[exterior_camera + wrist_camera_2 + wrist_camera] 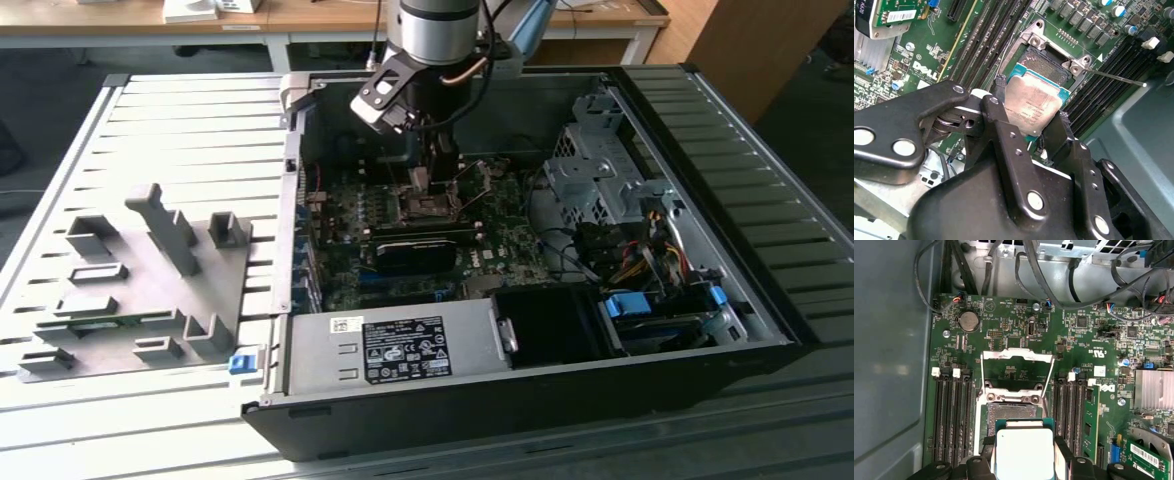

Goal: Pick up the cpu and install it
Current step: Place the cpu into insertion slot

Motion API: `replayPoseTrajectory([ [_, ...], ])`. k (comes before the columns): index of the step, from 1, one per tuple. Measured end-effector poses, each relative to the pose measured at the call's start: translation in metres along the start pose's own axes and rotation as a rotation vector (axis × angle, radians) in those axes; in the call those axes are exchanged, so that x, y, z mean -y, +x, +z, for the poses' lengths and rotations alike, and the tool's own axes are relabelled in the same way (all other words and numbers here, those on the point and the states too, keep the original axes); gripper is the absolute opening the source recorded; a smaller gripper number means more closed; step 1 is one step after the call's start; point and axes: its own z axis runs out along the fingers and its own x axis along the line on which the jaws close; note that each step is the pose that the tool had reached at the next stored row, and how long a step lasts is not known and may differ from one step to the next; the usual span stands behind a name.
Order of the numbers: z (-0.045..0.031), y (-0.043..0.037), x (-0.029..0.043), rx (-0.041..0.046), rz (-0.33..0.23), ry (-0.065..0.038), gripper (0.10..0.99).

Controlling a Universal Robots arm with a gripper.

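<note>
An open computer case [781, 345] lies on a slatted metal tabletop [174, 110], with a grey fixture plate [134, 300] at 9 o'clock from it in the exterior view. The arm reaches down over the green motherboard [350, 215]. In both wrist views, the end effector [1031, 107] [1024, 445] is closed partway, its two black fingers [999, 95] pinching opposite edges of the cpu [1036, 97] [1024, 455]. The silver-topped chip sits just over the open socket [1046, 62] [1013, 416], whose metal retaining frame [1016, 356] is flipped up.

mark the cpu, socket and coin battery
cpu [1033, 106]: second wrist view, middle of metal top
socket [1013, 413]: first wrist view, bare contact field
coin battery [969, 320]: first wrist view, round face
</note>
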Motion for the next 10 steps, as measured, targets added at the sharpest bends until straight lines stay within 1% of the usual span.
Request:
replayPoseTrajectory([
  [7, 0.0025, 0.0005, 0.0001, 0.0000, 0.000, 0.000, 0.545],
  [10, 0.0051, 0.0023, 0.0001, 0.0002, 0.000, 0.000, 0.545],
])
